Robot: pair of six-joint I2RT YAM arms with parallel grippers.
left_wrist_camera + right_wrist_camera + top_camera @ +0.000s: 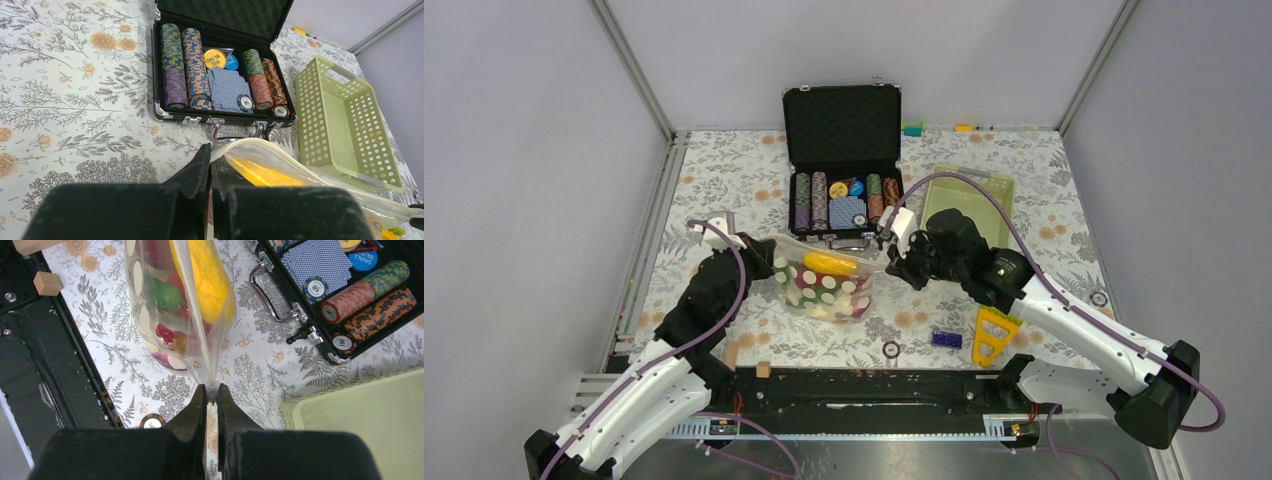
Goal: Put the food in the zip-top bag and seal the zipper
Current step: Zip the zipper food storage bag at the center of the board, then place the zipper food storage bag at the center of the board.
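Zip-top bag (pixel 824 290), clear soft film bulging with smooth, rounded plastic food (pixel 829 263), stretches over your floral tabletop (pixel 724 190). Your left tool (pixel 211 161) and right tool (pixel 212 392) are each pinched tight on opposite mouth corners.

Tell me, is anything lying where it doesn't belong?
Yes. One poker chip lies alone on the flowered table, near its front edge, while the other chips sit stacked inside the black case.

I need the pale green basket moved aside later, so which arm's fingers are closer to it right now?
Right. The right fingers pinch the zip-top bag at its corner just beside the basket; the left fingers grip the bag's opposite corner, farther away.
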